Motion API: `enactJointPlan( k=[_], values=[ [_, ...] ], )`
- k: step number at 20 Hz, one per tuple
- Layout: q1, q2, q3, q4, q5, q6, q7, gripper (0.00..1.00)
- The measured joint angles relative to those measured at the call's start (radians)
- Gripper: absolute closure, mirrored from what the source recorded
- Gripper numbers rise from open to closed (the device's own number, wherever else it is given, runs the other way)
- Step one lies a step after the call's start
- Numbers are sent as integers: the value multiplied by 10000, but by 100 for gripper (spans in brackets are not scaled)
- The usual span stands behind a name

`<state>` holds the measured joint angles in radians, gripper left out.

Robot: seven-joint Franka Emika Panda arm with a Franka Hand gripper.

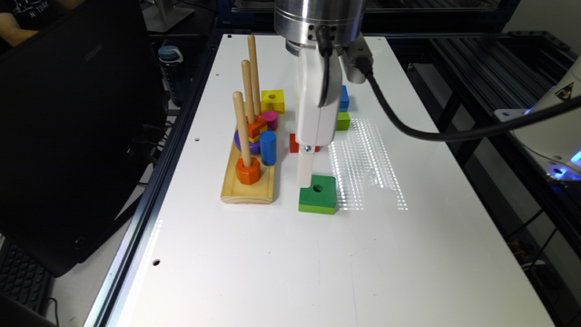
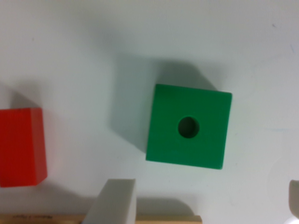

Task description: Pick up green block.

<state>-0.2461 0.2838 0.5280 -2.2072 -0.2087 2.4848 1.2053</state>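
The green block [image 1: 317, 193] lies flat on the white table [image 1: 272, 272], dark green on top with a round centre hole and lighter lime sides. My gripper [image 1: 306, 179] hangs just over its far corner on the exterior view's left, one white finger reaching down close to the block's top. In the wrist view the green block [image 2: 189, 126] lies whole and untouched beyond my open gripper [image 2: 205, 205]. Its fingers [image 2: 116, 201] stand wide apart and hold nothing.
A wooden peg stand [image 1: 247, 181] with three pegs, an orange nut and a blue cylinder [image 1: 268, 147] is on the exterior view's left of the block. Behind the gripper are a red block [image 1: 294, 143], a lime block [image 1: 343, 121], a blue block [image 1: 344, 97] and a yellow block [image 1: 273, 101]. A laptop [image 1: 68, 136] borders the table.
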Motion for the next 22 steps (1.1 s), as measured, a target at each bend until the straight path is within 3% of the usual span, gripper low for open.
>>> enactJointPlan(
  k=[7,9,11,13,14,16,20,22],
  values=[
    [2,9,19,-4,-70,-2,120,0],
    [9,113,-4,-14,-151,25,134,0],
    [7,444,-56,-18,-362,213,258,0],
    [4,787,-108,15,-650,446,362,0],
    [0,883,-124,36,-733,500,441,0],
    [8,946,-109,74,-835,521,508,0],
    [8,962,-98,91,-911,510,630,0],
    [8,1049,-110,92,-996,539,677,0]
  ],
)
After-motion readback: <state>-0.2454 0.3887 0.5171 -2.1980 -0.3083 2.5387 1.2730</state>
